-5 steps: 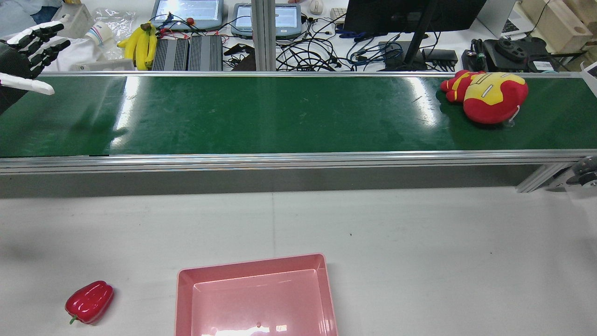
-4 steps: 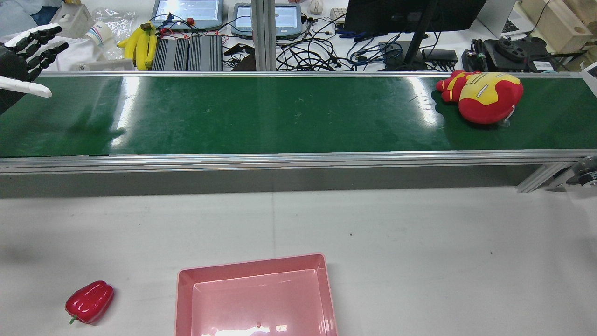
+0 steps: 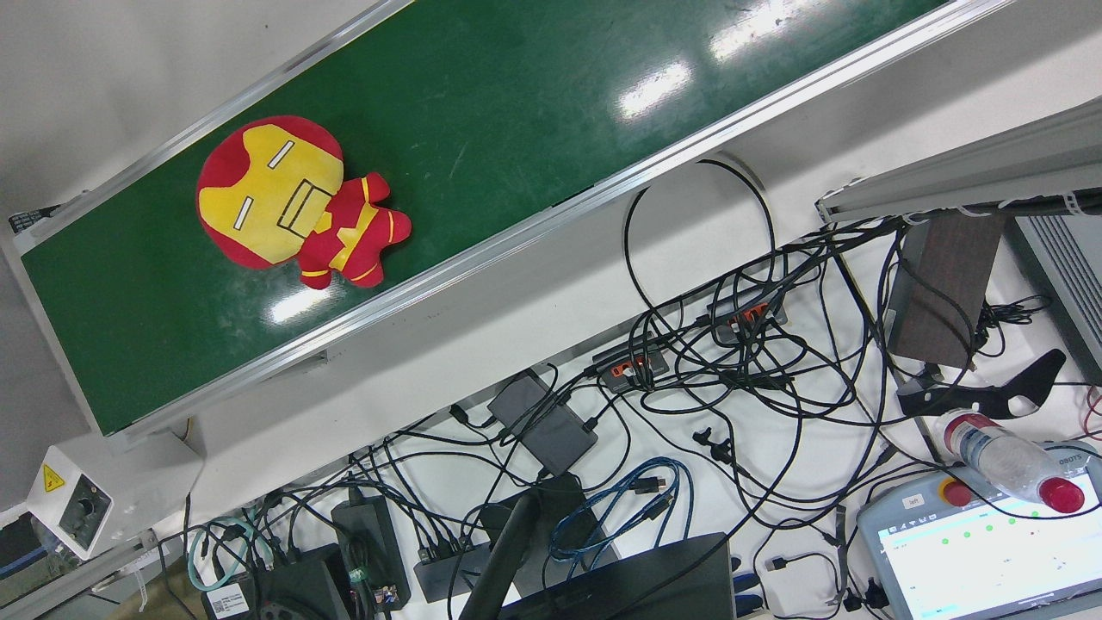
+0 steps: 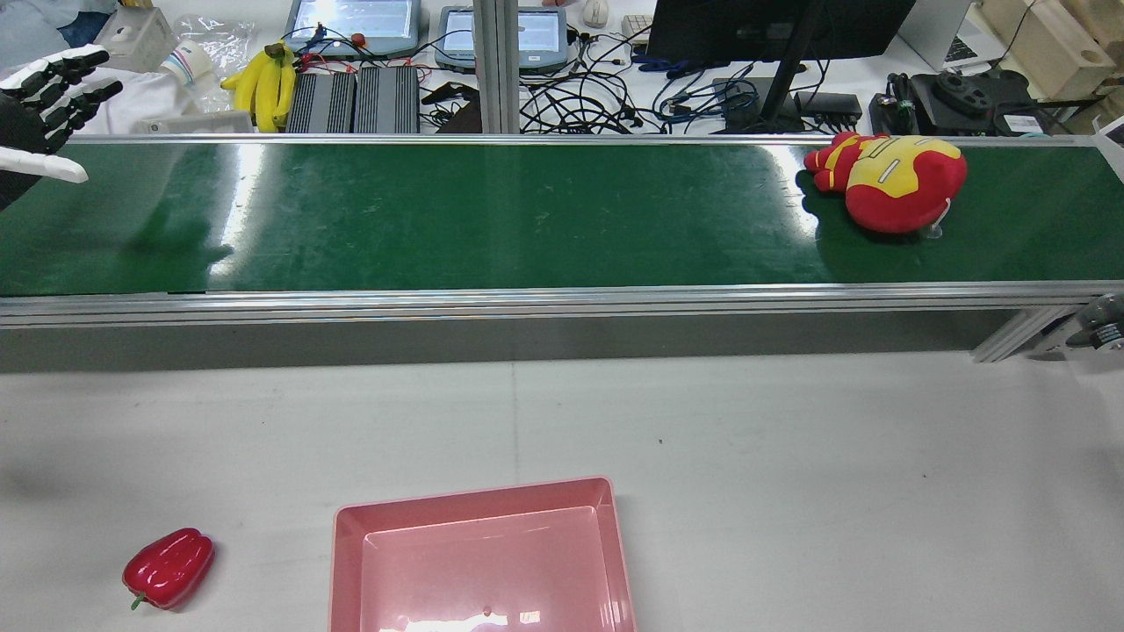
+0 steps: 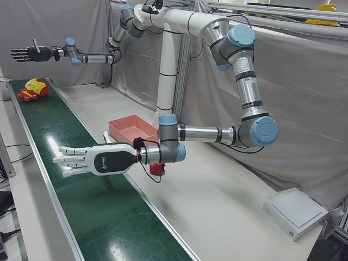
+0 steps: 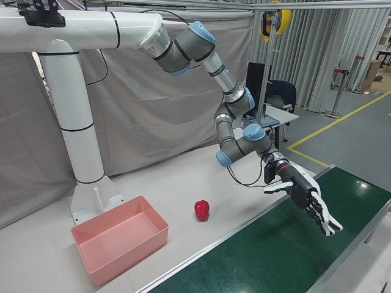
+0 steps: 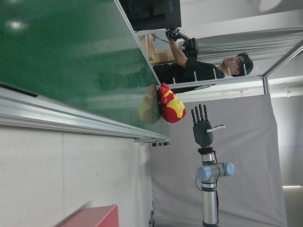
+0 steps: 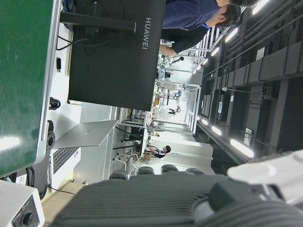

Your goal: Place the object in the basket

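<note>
A red and yellow plush toy [image 4: 891, 189] lies on the green conveyor belt [image 4: 527, 211] near its right end; it also shows in the front view [image 3: 275, 198] and the left hand view [image 7: 169, 106]. The pink basket [image 4: 348, 570] stands on the white table at the near edge and holds nothing. My left hand [image 4: 44, 105] is open and empty above the belt's left end, as the right-front view [image 6: 308, 201] also shows. My right hand [image 5: 27, 53] is open and empty, raised beyond the toy [image 5: 33, 88].
A red bell pepper [image 4: 169, 568] lies on the table left of the basket. Behind the belt are bananas [image 4: 263, 83], tablets, a monitor and tangled cables. The belt's aluminium rail [image 4: 562, 303] separates it from the table.
The plush toy has moved a little to the left along the belt. My left hand has drawn back slightly toward the left edge, still open.
</note>
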### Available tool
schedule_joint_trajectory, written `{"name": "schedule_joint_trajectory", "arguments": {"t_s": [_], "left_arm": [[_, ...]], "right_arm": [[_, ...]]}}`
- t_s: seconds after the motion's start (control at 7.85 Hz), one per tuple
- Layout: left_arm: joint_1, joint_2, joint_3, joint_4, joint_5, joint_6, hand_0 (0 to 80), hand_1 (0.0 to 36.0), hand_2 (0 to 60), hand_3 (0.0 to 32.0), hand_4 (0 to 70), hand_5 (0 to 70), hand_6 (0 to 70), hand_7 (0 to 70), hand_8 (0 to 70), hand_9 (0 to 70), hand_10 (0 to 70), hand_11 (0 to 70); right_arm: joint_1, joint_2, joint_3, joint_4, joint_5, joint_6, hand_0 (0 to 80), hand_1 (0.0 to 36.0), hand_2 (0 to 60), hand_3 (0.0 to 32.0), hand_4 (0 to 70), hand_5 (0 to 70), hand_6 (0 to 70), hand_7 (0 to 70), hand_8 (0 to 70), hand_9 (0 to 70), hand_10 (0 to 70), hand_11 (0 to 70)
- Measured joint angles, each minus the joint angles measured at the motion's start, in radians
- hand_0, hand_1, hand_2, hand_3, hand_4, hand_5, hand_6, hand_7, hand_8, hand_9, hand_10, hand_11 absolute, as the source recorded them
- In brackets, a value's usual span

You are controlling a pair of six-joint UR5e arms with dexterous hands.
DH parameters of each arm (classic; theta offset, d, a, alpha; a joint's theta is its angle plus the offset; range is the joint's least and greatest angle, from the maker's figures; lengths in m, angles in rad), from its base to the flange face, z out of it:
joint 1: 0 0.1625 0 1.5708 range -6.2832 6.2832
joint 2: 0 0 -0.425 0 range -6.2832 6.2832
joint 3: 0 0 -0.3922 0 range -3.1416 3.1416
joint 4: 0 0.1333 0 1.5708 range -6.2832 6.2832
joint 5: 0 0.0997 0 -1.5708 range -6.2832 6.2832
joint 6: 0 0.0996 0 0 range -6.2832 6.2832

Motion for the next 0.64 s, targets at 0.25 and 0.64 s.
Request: {"name": "schedule_joint_trajectory", "arguments": {"t_s": [0.25, 0.64], "left_arm": [[-0.012, 0.027, -0.028, -0.001, 0.001, -0.003, 60.7, 17.6, 0.0, 0.0, 8.4, 19.2, 2.7, 1.7, 6.9, 11.5, 0.0, 0.0], [-0.014, 0.04, -0.037, 0.006, 0.001, 0.003, 61.9, 18.2, 0.0, 0.0, 9.1, 19.1, 2.8, 1.8, 7.2, 12.0, 0.0, 0.0]], "right_arm": [[0.0, 0.0, 0.0, 0.0, 0.0, 0.0, 0.0, 0.0, 0.0, 0.0, 0.0, 0.0, 0.0, 0.0, 0.0, 0.0, 0.0, 0.0], [0.0, 0.0, 0.0, 0.0, 0.0, 0.0, 0.0, 0.0, 0.0, 0.0, 0.0, 0.0, 0.0, 0.0, 0.0, 0.0, 0.0, 0.0]]}}
